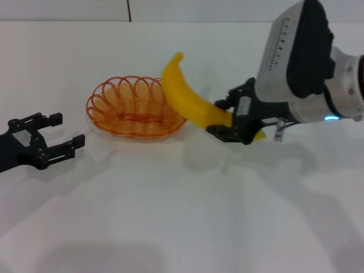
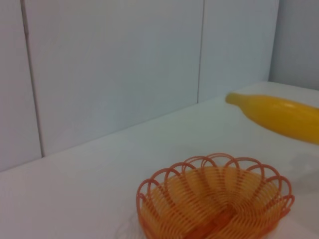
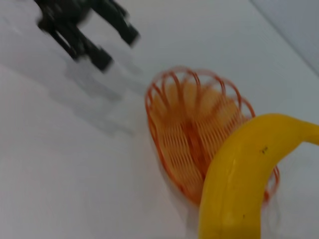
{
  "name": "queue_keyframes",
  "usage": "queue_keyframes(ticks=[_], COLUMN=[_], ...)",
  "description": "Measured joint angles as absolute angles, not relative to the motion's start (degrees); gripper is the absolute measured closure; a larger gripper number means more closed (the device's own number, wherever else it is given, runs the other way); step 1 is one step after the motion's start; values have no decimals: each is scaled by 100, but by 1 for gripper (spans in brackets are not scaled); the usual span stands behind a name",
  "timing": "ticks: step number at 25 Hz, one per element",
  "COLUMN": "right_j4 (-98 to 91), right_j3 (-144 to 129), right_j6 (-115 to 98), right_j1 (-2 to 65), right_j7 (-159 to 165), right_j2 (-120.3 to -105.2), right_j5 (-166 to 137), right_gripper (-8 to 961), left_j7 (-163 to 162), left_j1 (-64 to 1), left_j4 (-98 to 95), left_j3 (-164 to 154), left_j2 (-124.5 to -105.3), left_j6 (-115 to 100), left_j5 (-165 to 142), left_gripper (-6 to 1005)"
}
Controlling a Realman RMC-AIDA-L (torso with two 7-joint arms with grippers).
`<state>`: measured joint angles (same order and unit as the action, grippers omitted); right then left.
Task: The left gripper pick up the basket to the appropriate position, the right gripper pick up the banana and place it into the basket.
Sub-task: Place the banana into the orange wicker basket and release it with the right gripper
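The orange wire basket (image 1: 135, 108) rests on the white table left of centre, with nothing in it; it also shows in the left wrist view as the basket (image 2: 214, 199) and in the right wrist view as the basket (image 3: 197, 127). My right gripper (image 1: 232, 120) is shut on the lower end of the yellow banana (image 1: 190, 98), which hangs tilted in the air over the basket's right rim. The banana (image 3: 244, 184) fills the near part of the right wrist view; the banana (image 2: 279, 115) crosses above the basket. My left gripper (image 1: 56, 136) stands open just above the table, left of the basket and apart from it.
The white table (image 1: 182, 216) stretches wide in front of the basket. A pale panelled wall (image 2: 109, 69) runs along the table's far edge. The left gripper (image 3: 82, 25) shows far off in the right wrist view.
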<state>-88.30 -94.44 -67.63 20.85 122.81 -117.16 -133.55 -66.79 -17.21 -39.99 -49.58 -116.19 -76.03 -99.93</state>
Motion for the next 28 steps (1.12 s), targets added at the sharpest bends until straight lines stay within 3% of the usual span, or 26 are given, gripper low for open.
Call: queue_keyframes(ticks=[28], right_j4=[-7459], right_j3=[-11538], right_j6=[-3363], right_j1=[2706], right_j7=[12239], right_j2=[-11727], right_j5=[-13312], right_gripper=[462], left_j7=[-6671], left_j1=[-1876], left_j4=[-3838], left_j3=[-4992], left_j2=[-11619], left_j6=[-7453], left_j5=[-10049], left_gripper=[229])
